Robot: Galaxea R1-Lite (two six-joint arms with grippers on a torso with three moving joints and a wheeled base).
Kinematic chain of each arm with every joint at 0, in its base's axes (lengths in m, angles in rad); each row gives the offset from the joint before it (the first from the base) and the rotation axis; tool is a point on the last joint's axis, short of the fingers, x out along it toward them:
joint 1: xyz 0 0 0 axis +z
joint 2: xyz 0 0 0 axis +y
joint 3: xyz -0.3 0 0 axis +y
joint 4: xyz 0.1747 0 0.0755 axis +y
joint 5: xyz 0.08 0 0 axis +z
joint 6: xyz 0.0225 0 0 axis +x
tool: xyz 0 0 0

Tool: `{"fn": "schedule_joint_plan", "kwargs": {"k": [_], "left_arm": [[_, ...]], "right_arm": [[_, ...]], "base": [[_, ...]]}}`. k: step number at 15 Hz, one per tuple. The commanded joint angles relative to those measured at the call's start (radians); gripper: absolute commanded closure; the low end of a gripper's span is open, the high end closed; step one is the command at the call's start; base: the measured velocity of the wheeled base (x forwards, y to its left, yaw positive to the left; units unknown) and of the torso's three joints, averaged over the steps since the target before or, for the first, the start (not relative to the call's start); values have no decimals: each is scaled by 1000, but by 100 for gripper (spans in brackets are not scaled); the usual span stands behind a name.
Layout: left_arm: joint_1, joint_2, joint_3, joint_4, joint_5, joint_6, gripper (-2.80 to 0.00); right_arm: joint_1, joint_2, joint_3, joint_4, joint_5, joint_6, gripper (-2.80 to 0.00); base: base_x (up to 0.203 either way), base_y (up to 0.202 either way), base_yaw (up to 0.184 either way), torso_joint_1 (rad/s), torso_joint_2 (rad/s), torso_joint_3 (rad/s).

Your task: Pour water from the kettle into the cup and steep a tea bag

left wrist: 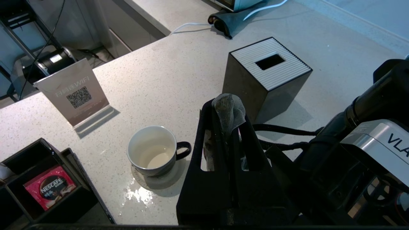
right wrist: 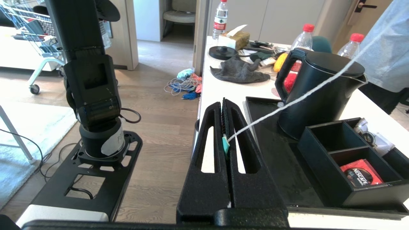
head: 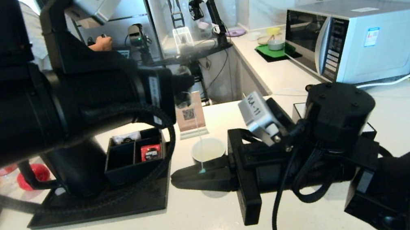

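The black cup [left wrist: 153, 150] with a white inside stands on the counter, a little clear water [left wrist: 157, 158] in its bottom. My left gripper [left wrist: 223, 107] hovers beside and above the cup, shut on a mesh tea bag [left wrist: 229, 110]. The bag's white string [right wrist: 287, 102] runs down to a teal tag [right wrist: 226, 145], and my right gripper [right wrist: 224, 103] is shut on that tag. In the head view the right gripper [head: 177, 179] lies low in front of the cup [head: 208, 149]. The black kettle [right wrist: 319, 92] stands on a black tray [right wrist: 271, 153], partly hidden by my left arm in the head view.
A black organizer box [right wrist: 348, 159] with a red Nescafe sachet sits on the tray next to the kettle. A QR sign [left wrist: 75, 94] and a dark tissue box [left wrist: 268, 73] stand behind the cup. Spilled water [left wrist: 137, 195] glistens beside the cup. A microwave [head: 357, 37] is at the back right.
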Motion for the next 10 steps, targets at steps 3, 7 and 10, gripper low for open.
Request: {"fn": "schedule_joint_plan", "kwargs": {"k": [3, 7, 10], "left_arm": [[0, 1, 2, 0, 0, 0, 0], [-2, 0, 3, 0, 0, 0, 0], [-18, 2, 8, 0, 0, 2, 0]], "right_arm": [[-7, -1, -4, -7, 5, -1, 0], [-62, 8, -14, -6, 3, 1, 0], [-118, 25, -56, -1, 4, 2, 0]], "base": [[0, 0, 0, 0, 0, 0], [0, 0, 0, 0, 0, 0], [0, 0, 0, 0, 0, 0]]}}
